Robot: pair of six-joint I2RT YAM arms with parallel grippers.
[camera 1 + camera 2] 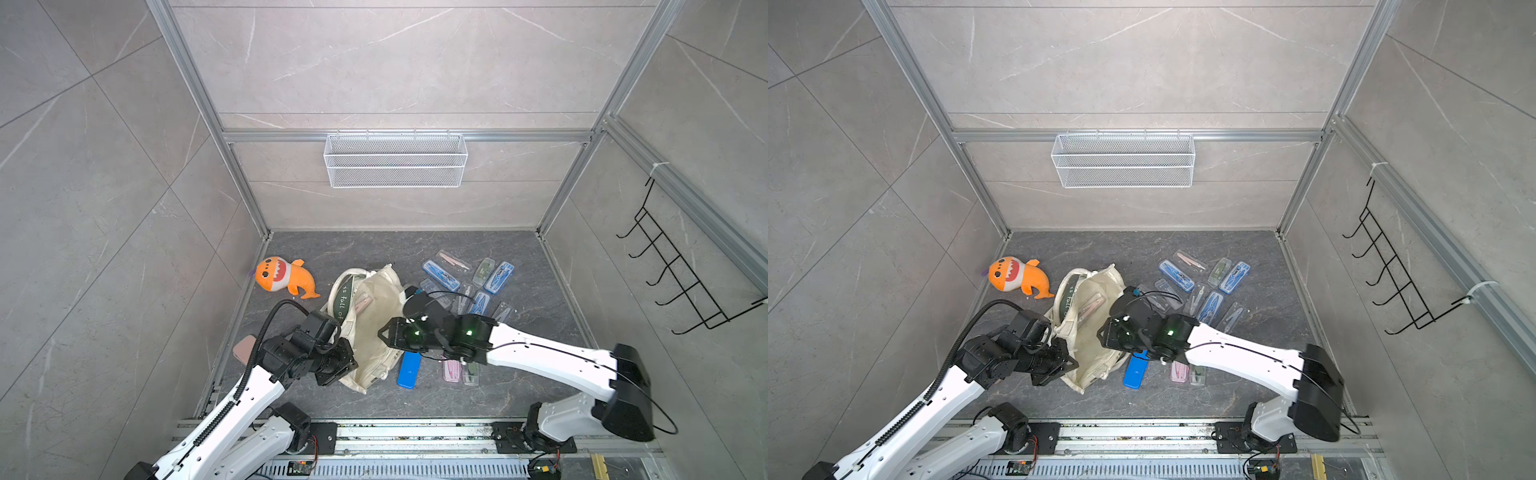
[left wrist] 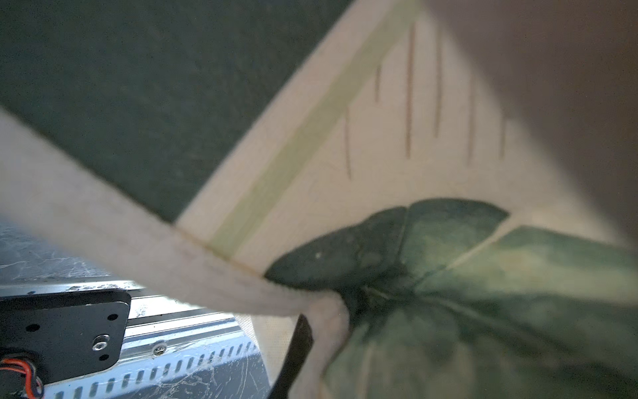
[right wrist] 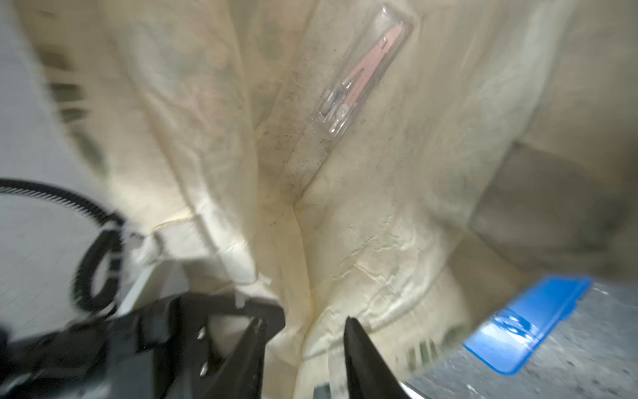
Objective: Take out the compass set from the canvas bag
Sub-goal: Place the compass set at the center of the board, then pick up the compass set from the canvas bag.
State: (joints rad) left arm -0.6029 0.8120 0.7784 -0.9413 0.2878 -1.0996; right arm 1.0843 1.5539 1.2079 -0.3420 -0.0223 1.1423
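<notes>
The canvas bag (image 1: 374, 324) lies crumpled on the dark floor, low in the middle of both top views, mouth gaping. Inside it, in the upper part of the right wrist view, lies the compass set (image 3: 362, 72), a clear case with a pink compass. The left gripper (image 1: 351, 363) is clenched on the bag's lower left edge. The right gripper (image 3: 303, 331) hovers over the bag, fingers (image 3: 359, 349) released and holding nothing. A blue case (image 1: 409, 370) lies just right of the bag. A plush shark (image 1: 282, 276) sits to its upper left.
</notes>
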